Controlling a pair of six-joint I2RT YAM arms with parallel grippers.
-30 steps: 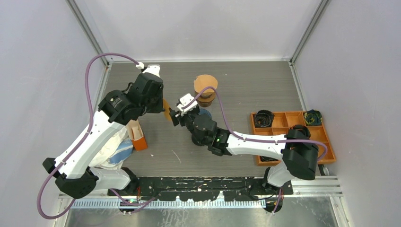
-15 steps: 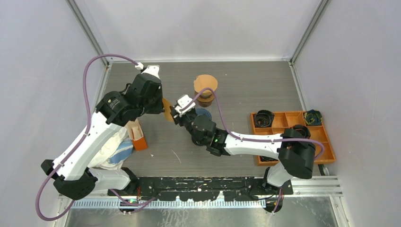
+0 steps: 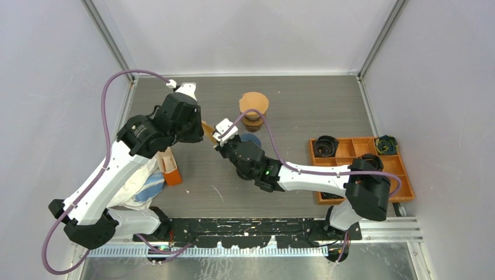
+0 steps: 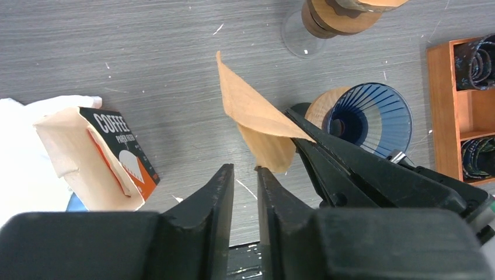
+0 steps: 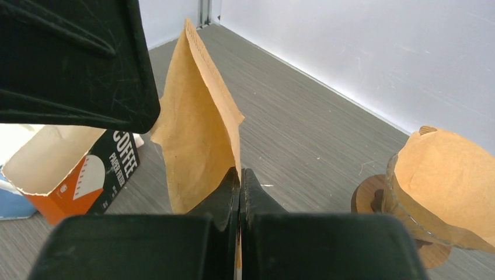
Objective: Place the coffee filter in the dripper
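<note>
Pinching the brown coffee filter (image 3: 206, 130) in the top view, the right claw (image 3: 217, 139) holds it above the worktop (image 3: 303, 105) just left of the blue dripper (image 3: 252, 139), while the left wrist view shows the left claw (image 4: 244, 170) narrowly parted and empty beside it, and the right wrist view shows the filter standing upright.

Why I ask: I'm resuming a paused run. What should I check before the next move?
1. Right end effector shut on filter: ok.
2. Left end effector open, nothing between its fingers: ok.
3. Left end effector clear of filter: cannot tell.
4. Target blue dripper empty: ok.
5. Filter opened into a cone: not ok, it is only partly opened.
</note>
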